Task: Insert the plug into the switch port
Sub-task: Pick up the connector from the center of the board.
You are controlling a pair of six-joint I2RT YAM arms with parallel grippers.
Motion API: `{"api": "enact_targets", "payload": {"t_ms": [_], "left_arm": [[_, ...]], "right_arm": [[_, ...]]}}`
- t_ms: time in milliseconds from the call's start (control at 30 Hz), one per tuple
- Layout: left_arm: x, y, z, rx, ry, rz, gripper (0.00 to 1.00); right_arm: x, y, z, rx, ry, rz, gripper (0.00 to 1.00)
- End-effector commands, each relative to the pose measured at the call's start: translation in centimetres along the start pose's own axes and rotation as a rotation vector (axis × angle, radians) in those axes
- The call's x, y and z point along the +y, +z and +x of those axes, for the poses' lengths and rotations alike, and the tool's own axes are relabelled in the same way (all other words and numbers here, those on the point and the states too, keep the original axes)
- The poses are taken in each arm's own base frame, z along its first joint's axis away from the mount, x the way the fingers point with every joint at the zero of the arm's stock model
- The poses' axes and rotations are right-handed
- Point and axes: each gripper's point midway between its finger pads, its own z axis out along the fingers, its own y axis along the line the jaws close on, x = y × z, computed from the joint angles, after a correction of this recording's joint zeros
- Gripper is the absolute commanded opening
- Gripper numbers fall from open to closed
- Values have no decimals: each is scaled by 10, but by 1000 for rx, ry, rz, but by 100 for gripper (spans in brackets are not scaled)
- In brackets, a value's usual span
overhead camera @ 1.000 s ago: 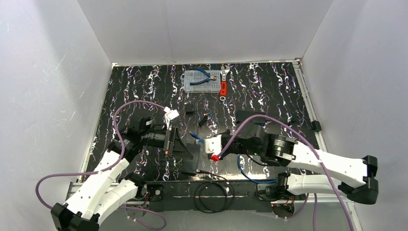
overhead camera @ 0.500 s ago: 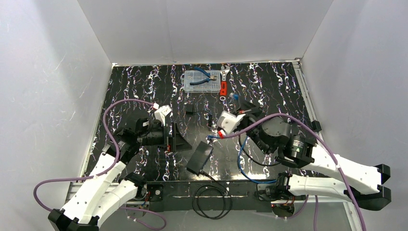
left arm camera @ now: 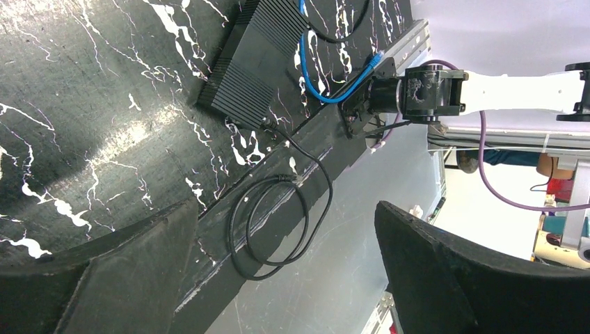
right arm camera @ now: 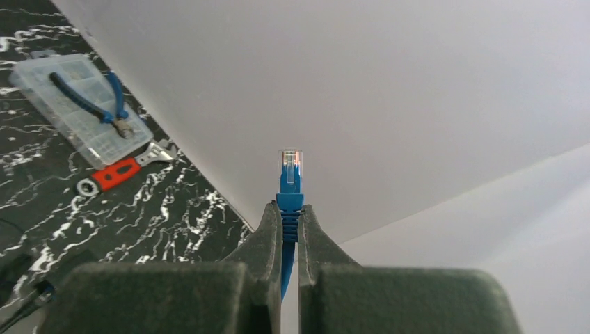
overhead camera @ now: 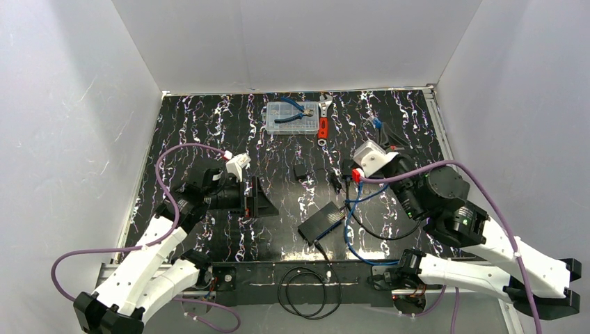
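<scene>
We see the right gripper (right arm camera: 290,209) clenched on a blue network cable (right arm camera: 286,261), its two fingers (right arm camera: 267,233) pressed together just behind the boot. The clear-tipped plug (right arm camera: 291,161) sticks out past the fingertips. From above, that plug (overhead camera: 376,124) hangs in the air over the far right part of the desk (overhead camera: 209,125), near the right wall and well apart from the switch.

The switch (overhead camera: 321,221), a flat matte-black box with a ribbed top, lies at an angle near the middle of the desk's near edge, between the two arms. We cannot make out its port in any view. A thin black cable (left arm camera: 268,229) leaves the box's near end and coils over the rail at the near edge. The blue cable loops on the desk just right of the box.

The left gripper (left arm camera: 278,278) hovers well above the left half of the desk, fingers (left arm camera: 445,278) spread wide and holding nothing. It points toward the switch without touching it.

At the far edge sits a clear plastic parts box (overhead camera: 291,117) with blue-handled pliers (overhead camera: 296,113) lying on its lid. A red-handled adjustable wrench (overhead camera: 323,122) lies just beside its right end.
</scene>
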Motion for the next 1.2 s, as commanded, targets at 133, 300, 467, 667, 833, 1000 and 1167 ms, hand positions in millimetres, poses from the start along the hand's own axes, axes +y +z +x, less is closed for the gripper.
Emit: {"api": "enact_targets", "payload": {"t_ms": [133,300,467,667,833,1000,1167], "left_arm": [[2,1,4,8,-11,6,98],[2,1,4,14,-14,6,98],[0,2,3,13,-19,15,98],[-4,1,3,10,-23,31,98],[-5,-15,-4,-49,19,-30,98],[-9,-57,-26,-271,123,-137,98],[-9,-72,-33,-339,130,-182,98]], "right_arm": [[68,12,-2,0,60,-225,1],[119,17,-9,-37,153,-369,1],[175,27,-16,-51,233,-498,1],[261,22,-44,-131,256,-847,1],[269,25,-102,-347,289,-956,1],[166,68,-150,-502,196,-577,1],[12,81,-209,-631,104,-180,1]]}}
